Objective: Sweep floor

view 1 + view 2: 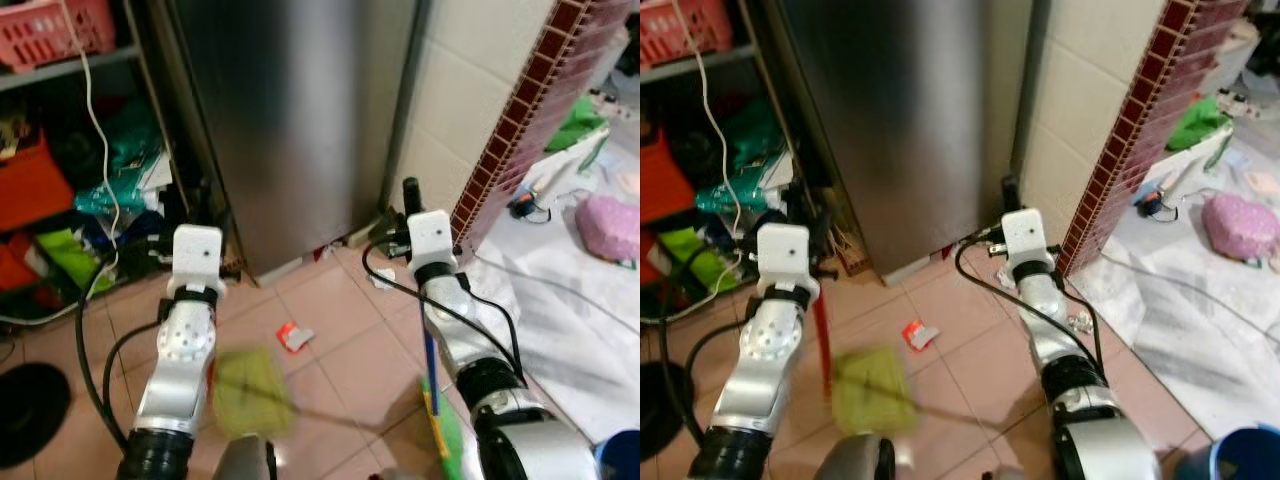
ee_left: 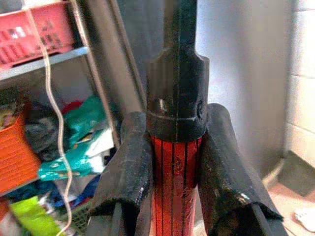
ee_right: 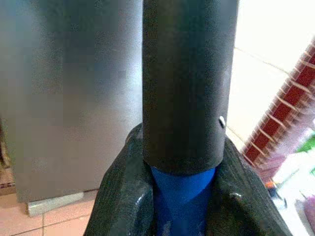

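Note:
My left gripper point(image 2: 174, 162) is shut on a red handle point(image 2: 173, 182) just below its black cap. That handle point(image 1: 822, 345) drops to a blurred green head point(image 1: 250, 390) low over the pink tiles between my arms. The right gripper point(image 3: 182, 189) is shut on a blue handle point(image 3: 183, 189) under a black sleeve. This blue handle point(image 1: 430, 370) runs down beside my right forearm to a green part point(image 1: 448, 435) at the picture's bottom edge. A red and white wrapper point(image 1: 295, 337) lies on the tiles ahead of the green head. A white scrap point(image 1: 383, 278) lies near the wall corner.
A tall steel cabinet point(image 1: 290, 120) stands straight ahead. Cluttered shelves point(image 1: 60, 200) with a red basket point(image 1: 50, 30) and a hanging white cord point(image 1: 100, 140) are on the left. A tiled wall corner point(image 1: 500, 150) and white sheeting point(image 1: 580, 310) with a pink bag point(image 1: 610, 225) are on the right.

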`<state>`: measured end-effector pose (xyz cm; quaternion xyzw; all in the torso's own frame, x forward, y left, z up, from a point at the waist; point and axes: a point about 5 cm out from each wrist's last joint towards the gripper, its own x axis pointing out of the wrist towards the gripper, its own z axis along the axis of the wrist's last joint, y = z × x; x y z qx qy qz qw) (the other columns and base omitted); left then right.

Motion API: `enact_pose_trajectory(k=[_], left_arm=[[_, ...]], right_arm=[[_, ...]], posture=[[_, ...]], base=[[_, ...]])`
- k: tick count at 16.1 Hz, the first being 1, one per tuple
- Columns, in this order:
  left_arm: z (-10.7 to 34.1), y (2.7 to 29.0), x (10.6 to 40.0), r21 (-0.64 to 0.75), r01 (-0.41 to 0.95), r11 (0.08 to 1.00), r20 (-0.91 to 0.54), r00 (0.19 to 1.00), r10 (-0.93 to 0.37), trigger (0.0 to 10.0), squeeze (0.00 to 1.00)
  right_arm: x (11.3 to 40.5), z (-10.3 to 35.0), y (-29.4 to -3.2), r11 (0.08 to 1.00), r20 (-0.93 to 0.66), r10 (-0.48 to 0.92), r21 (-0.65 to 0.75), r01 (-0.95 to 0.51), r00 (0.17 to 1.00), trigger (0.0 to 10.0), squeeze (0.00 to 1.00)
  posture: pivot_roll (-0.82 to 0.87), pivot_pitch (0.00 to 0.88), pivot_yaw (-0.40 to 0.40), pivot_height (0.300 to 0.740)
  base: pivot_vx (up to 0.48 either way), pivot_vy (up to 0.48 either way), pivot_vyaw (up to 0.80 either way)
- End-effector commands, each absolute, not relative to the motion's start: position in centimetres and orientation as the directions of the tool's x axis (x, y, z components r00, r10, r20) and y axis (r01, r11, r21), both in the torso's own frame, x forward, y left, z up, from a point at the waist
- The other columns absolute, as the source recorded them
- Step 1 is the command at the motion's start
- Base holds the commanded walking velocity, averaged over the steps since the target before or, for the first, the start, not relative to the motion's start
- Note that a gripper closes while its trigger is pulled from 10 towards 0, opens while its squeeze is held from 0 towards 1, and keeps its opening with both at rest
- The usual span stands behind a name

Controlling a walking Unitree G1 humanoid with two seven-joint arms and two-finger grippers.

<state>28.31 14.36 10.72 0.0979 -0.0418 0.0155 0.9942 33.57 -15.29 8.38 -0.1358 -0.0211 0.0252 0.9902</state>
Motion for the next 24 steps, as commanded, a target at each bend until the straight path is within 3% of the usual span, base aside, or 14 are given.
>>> enact_pose_trajectory(k=[1,8,14,24], left_arm=[[12.7,14.1,28.8,0.21,-0.036,0.977,0.174,0.985,-0.001,10.0,0.0],[12.5,14.4,28.9,0.191,-0.053,0.98,0.157,0.987,0.023,10.0,0.0],[13.2,15.3,28.7,0.163,-0.03,0.986,0.188,0.982,-0.001,10.0,0.0],[13.0,15.2,28.5,0.151,-0.019,0.988,0.189,0.982,-0.01,10.0,0.0]], right_arm=[[33.7,8.7,-15.3,0.966,0.053,0.047,-0.257,-0.032,0.997,10.0,0.0],[34.1,9.6,-14.5,0.967,0.088,0.069,-0.249,-0.045,0.994,10.0,0.0],[34.1,9.8,-14.1,0.965,0.106,0.09,-0.257,-0.06,0.99,10.0,0.0],[34.1,9.9,-14.1,0.964,0.109,0.103,-0.257,-0.072,0.989,10.0,0.0]], posture=[[0.02,0.0,0.0,0.74],[0.0,0.0,0.017,0.74],[0.0,0.0,0.023,0.74],[-0.01,0.0,0.017,0.74]], base=[[0.0,0.48,0.0],[0.0,0.48,0.0],[0.0,0.0,0.0],[0.333,0.0,0.25]])
